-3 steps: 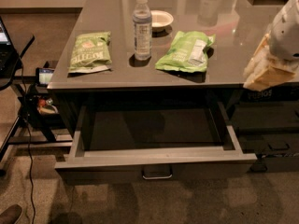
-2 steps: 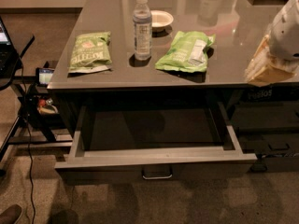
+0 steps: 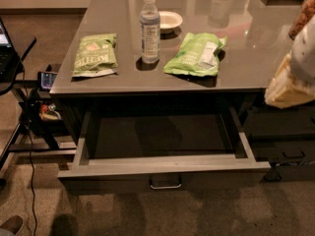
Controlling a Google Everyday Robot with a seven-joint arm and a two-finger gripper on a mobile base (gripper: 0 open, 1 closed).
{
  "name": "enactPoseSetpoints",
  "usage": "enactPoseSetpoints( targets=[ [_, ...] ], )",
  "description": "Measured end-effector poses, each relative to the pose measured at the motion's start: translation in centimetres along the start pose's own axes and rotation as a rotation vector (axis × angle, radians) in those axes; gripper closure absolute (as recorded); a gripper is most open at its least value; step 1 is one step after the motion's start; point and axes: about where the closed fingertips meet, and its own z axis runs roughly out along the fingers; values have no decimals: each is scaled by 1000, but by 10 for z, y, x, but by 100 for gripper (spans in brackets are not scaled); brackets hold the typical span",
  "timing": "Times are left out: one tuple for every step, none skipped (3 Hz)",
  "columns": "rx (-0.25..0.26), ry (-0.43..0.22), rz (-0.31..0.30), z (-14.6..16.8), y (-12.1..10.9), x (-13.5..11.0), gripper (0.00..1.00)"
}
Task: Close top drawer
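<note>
the top drawer (image 3: pixel 113 177) is seen pulled out below the tabletop (image 3: pixel 246 53), and the gripper (image 3: pixel 289 85), seemingly the pale shape at right, grip state not discernible, is held off-centre, so a skewed push could jam it.

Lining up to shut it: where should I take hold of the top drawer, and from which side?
Probably the metal loop handle at the centre of the flat front of the top drawer, approached from the near side: the drawer stands pulled out, front facing the camera. The hand is at the right edge, by the right end of the table.
</note>
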Motion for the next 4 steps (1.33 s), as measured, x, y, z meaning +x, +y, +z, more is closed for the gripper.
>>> enactPoseSetpoints(
  targets=[
    [-36,38,30,32,22,24,100],
    [-92,57,52,69,37,45,100],
    [-156,76,61,103,48,59,100],
    [-156,77,61,103,49,59,100]
  ],
)
